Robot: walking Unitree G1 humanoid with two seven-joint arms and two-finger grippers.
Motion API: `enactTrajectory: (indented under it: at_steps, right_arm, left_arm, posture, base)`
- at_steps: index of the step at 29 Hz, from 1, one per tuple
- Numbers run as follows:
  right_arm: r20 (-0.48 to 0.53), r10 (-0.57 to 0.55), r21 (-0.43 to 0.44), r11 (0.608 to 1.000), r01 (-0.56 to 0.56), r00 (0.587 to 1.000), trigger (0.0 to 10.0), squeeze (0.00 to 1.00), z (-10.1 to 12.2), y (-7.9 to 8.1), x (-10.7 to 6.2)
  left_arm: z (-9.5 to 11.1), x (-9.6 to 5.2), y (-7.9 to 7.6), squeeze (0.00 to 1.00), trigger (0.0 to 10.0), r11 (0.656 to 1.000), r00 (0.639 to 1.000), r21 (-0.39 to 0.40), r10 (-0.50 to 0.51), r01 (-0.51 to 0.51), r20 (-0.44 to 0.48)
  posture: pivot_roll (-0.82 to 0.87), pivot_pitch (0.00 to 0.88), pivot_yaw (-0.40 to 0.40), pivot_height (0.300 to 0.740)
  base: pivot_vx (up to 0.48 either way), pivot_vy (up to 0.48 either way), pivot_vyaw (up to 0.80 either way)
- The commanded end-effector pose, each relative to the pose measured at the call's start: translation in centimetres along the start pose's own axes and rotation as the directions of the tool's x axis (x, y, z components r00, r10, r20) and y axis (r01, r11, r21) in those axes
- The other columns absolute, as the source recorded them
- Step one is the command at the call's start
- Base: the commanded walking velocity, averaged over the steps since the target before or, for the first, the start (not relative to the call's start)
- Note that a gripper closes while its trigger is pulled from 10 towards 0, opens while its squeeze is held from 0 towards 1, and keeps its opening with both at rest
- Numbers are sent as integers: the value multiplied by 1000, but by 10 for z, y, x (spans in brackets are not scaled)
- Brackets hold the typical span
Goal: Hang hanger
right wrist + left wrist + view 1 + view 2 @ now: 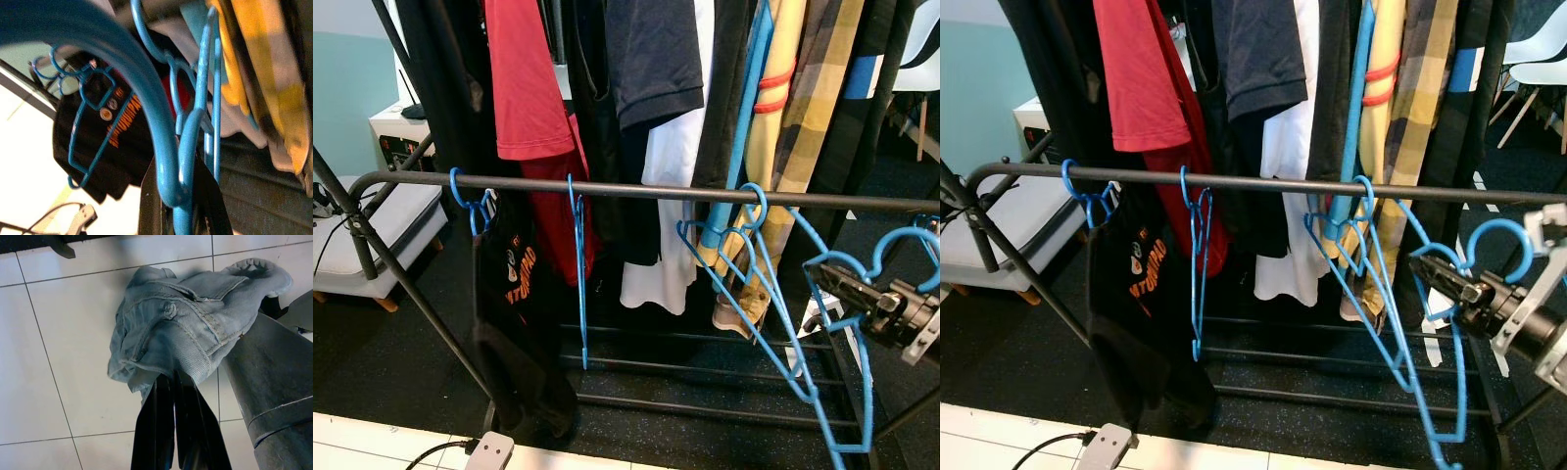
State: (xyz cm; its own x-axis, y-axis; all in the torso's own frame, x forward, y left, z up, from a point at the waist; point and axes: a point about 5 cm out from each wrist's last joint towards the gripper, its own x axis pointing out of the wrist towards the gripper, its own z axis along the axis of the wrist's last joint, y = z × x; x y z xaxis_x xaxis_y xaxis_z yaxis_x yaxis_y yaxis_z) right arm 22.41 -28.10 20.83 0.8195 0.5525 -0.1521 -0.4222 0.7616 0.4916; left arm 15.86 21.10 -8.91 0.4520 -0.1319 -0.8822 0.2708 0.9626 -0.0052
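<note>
Head views: the right tool [1430, 269] is pinched onto a blue hanger [1489, 245] just below its hook, held near the right end of the black rail [636, 191] and slightly below it — not on it yet. Three other blue hangers [578, 274] already hang there, one carrying a black printed shirt [514, 284].

Left wrist view: the left tool [173, 382] is clamped on a bunched denim garment [186, 328] above the white tiled floor [63, 357].

Right wrist view: the hanger's hook curves right across the lens — fingers [149, 205] grip its neck.
</note>
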Motion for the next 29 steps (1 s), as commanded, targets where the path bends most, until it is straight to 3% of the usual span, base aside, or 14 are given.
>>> enactTrajectory:
  at_steps: [1,5,7,8,11,13,19,27,29]
  right_arm:
    - [-90,6,15,1000,-4,996,10000,0,-14,3,-1]
    - [-180,33,-22,999,-37,983,10000,0,-21,8,-6]
    - [-213,-22,-82,997,4,977,10000,0,-19,3,-9]
    - [-192,-42,-133,991,17,981,10000,0,-14,0,-7]
    - [-150,-44,-178,984,17,988,10000,0,-7,0,-3]
    - [-73,-51,-237,971,32,996,10000,0,8,-2,8]
    - [-14,-108,-272,957,100,994,10000,0,24,-14,34]
    - [-14,-125,-265,957,117,992,10000,0,26,-17,42]
    - [-41,-172,-268,951,155,984,10000,0,28,-25,52]
  left_arm:
    - [-4,-3,8,0,10000,1000,1000,10,17,-17,-22]
    - [-4,-3,8,0,10000,1000,1000,9,18,-18,-21]
    - [-4,-3,8,0,10000,1000,1000,8,20,-19,-23]
    - [-4,-3,8,0,10000,1000,1000,8,19,-19,-24]
    - [-4,-3,8,0,10000,1000,999,9,19,-19,-26]
    - [-4,-3,8,0,10000,1000,1000,11,16,-16,-27]
    - [-4,-3,9,0,10000,1000,1000,12,15,-15,-27]
    - [-5,-3,10,0,10000,1000,999,13,16,-16,-28]
    - [-6,-4,11,0,10000,1000,999,13,18,-17,-34]
  posture:
    - [-218,0,77,740]
    - [-216,0,76,740]
    - [-216,0,75,740]
    - [-218,0,76,740]
    - [-218,0,79,740]
    - [-218,0,82,740]
    - [-209,0,82,740]
    - [-204,0,82,740]
    - [-191,0,77,740]
  base:
    - [0,0,0]
    - [0,0,0]
    - [0,0,0]
    - [0,0,0]
    - [0,0,0]
    - [0,0,0]
    - [0,0,0]
    - [0,0,0]
    - [0,0,0]
